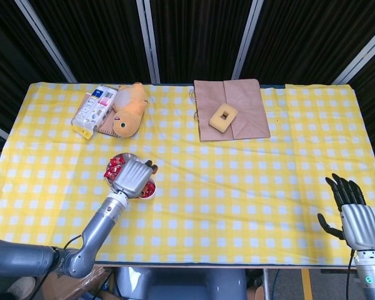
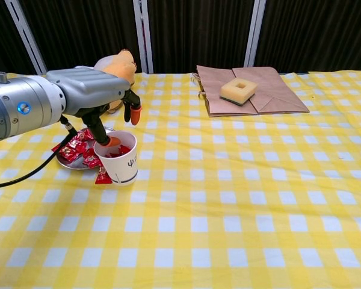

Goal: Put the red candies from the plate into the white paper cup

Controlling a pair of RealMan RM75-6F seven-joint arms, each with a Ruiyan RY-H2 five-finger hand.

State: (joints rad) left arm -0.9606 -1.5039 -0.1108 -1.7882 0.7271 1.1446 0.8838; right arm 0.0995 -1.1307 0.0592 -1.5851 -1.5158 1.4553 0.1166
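A white paper cup (image 2: 121, 162) stands on the yellow checked cloth with red candies inside it. Just left of it a metal plate (image 2: 64, 162) holds several red candies (image 2: 79, 147), and one red candy (image 2: 102, 177) lies on the cloth against the cup's base. My left hand (image 2: 90, 91) hovers over the cup with its fingers spread and nothing held; its thumb tip is at the cup's mouth. From above, the left hand (image 1: 132, 175) covers part of the plate (image 1: 124, 156) and cup (image 1: 149, 191). My right hand (image 1: 355, 215) rests open at the near right table edge.
At the back left lie an orange plush toy (image 1: 129, 109) and a white packet (image 1: 94, 111). A brown paper bag (image 1: 230, 107) with a yellow sponge (image 1: 223, 117) on it sits at the back centre.
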